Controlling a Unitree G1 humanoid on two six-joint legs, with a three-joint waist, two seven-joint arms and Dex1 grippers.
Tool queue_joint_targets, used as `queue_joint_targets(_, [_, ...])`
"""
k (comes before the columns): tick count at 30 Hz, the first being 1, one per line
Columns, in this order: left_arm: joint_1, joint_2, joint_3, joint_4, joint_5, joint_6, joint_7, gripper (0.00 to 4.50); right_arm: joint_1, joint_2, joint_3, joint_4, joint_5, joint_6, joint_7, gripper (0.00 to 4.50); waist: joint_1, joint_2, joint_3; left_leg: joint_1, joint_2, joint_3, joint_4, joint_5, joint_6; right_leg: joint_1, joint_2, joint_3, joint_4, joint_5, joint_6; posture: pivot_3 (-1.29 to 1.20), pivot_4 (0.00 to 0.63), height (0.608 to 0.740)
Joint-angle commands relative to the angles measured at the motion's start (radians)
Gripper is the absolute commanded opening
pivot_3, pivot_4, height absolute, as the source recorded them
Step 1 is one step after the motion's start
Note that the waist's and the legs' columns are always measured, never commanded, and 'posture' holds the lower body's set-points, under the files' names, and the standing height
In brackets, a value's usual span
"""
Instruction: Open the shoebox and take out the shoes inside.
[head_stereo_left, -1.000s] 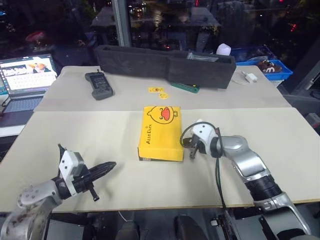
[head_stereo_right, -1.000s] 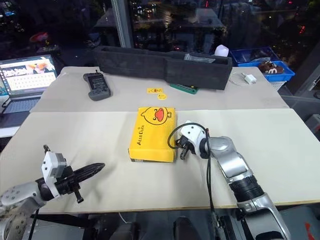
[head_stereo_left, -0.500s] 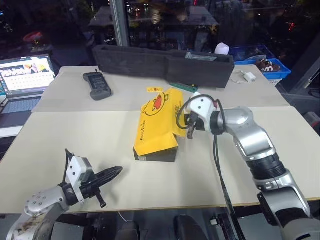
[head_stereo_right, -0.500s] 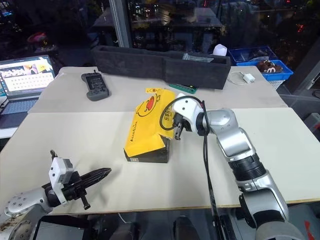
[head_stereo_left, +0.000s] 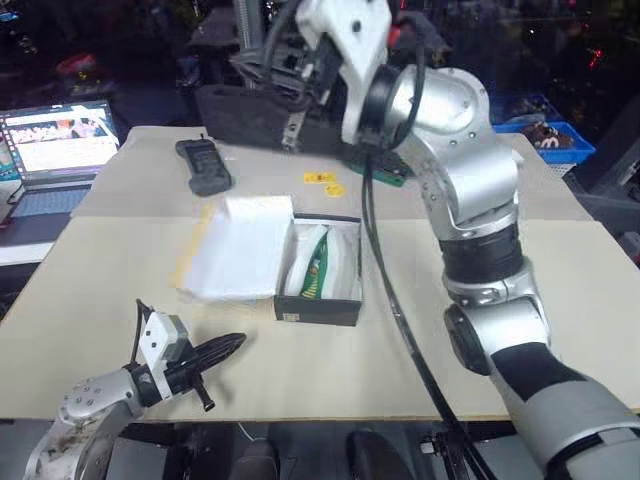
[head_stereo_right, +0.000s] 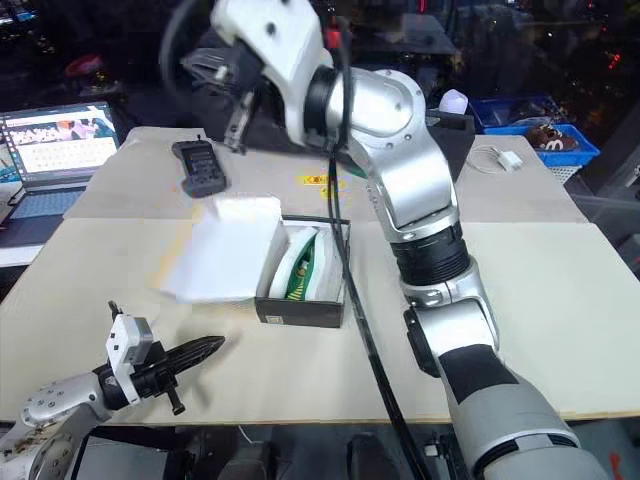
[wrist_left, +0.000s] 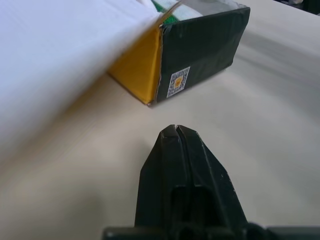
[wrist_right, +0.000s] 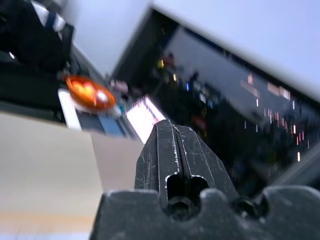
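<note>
Because its lid has been flipped over onto the table toward the left edge, the shoebox (head_stereo_left: 318, 280) near the table's middle shows a green shoe (head_stereo_left: 318, 265). Right gripper (head_stereo_left: 291, 128), closed and empty, has swung high since lifting the lid; left gripper (head_stereo_left: 222, 346) waits closed by the near edge.

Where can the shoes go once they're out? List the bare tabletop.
Bare: tabletop on the right of the shoebox, and the front strip between it and the left gripper. Crowded: the flipped lid on the left; remote and foam case behind.
</note>
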Motion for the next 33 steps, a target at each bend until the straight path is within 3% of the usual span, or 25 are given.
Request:
queue_joint_targets(1, [-0.005, -0.005, -0.014, -0.016, 0.003, -0.022, 0.0, 0.0, 0.02, -0.051, 0.007, -0.021, -0.023, -0.006, 0.013, 0.03, -0.001, 0.001, 0.001, 0.0, 0.0, 0.0, 0.0, 0.0, 0.0, 0.0, 0.0, 0.0, 0.0, 0.0, 0.001, 0.0, 0.15, 0.715])
queue_joint_targets(8, [-0.025, 0.006, -0.03, -0.003, 0.007, -0.011, -0.002, 0.0, 0.086, -0.124, 0.1, -0.014, -0.082, 0.008, 0.069, 0.03, -0.022, 0.005, 0.003, 0.001, 0.004, 0.0, -0.002, 0.0, 0.0, -0.004, 0.005, 0.0, 0.006, -0.001, -0.004, 0.0, 0.15, 0.715])
queue_joint_targets(9, [-0.03, 0.007, -0.03, -0.004, 0.007, -0.009, -0.001, 0.0, 0.095, -0.139, 0.117, -0.018, -0.086, 0.002, 0.095, 0.57, -0.024, 0.005, 0.003, 0.001, 0.004, 0.0, -0.002, 0.0, 0.0, -0.004, 0.005, 0.0, 0.006, -0.001, -0.004, 0.0, 0.15, 0.715])
queue_joint_targets(12, [-0.038, 0.013, -0.037, -0.01, 0.004, 0.0, -0.002, 0.0, 0.142, -0.213, 0.178, -0.067, -0.095, -0.038, 0.217, 1.39, -0.026, 0.005, 0.003, 0.001, 0.003, 0.0, -0.001, 0.0, 0.0, -0.004, 0.004, 0.001, 0.006, -0.003, 0.0, 0.0, 0.15, 0.715])
queue_joint_targets(13, [-0.04, 0.018, -0.041, -0.012, 0.007, -0.002, -0.007, 0.0, 0.159, -0.244, 0.196, -0.09, -0.096, -0.048, 0.264, 1.91, -0.026, 0.005, 0.003, 0.001, 0.003, 0.0, -0.001, 0.0, 0.0, -0.003, 0.004, 0.001, 0.006, -0.004, 0.001, 0.0, 0.15, 0.715])
queue_joint_targets(14, [-0.041, 0.021, -0.044, -0.015, 0.008, -0.003, -0.011, 0.0, 0.169, -0.265, 0.207, -0.105, -0.096, -0.053, 0.294, 2.07, -0.025, 0.005, 0.003, 0.001, 0.004, 0.0, -0.001, 0.0, 0.0, -0.003, 0.004, 0.001, 0.006, -0.004, 0.002, 0.0, 0.15, 0.715])
queue_joint_targets(19, [-0.041, 0.032, -0.049, -0.023, 0.006, 0.004, -0.007, 0.0, 0.163, -0.309, 0.249, -0.111, -0.154, -0.097, 0.334, 3.95, -0.028, 0.006, 0.003, 0.001, 0.003, 0.0, -0.001, 0.0, 0.0, -0.003, 0.004, 0.001, 0.006, -0.005, 0.002, 0.0, 0.15, 0.715])
queue_joint_targets(20, [-0.039, 0.034, -0.049, -0.025, 0.007, 0.004, -0.006, 0.0, 0.169, -0.318, 0.264, -0.127, -0.163, -0.093, 0.354, 4.1, -0.028, 0.006, 0.003, 0.002, 0.004, 0.0, -0.001, 0.0, 0.0, -0.003, 0.004, 0.001, 0.006, -0.005, 0.002, 0.0, 0.15, 0.715])
queue_joint_targets(26, [-0.032, 0.046, -0.045, -0.032, 0.006, 0.006, -0.003, 0.0, 0.198, -0.327, 0.278, -0.195, -0.158, -0.111, 0.409, 4.1, -0.026, 0.006, 0.004, 0.002, 0.004, 0.0, -0.001, 0.0, 0.0, -0.003, 0.004, 0.001, 0.006, -0.005, 0.002, 0.0, 0.15, 0.715])
queue_joint_targets(33, [-0.052, 0.047, -0.056, -0.041, 0.001, 0.03, 0.001, 0.0, 0.114, -0.335, 0.375, -0.023, -0.292, -0.518, 0.458, 4.1, -0.026, 0.006, 0.004, 0.002, 0.003, 0.001, -0.001, 0.0, 0.0, -0.003, 0.004, 0.001, 0.006, -0.005, 0.002, 0.0, 0.15, 0.715])
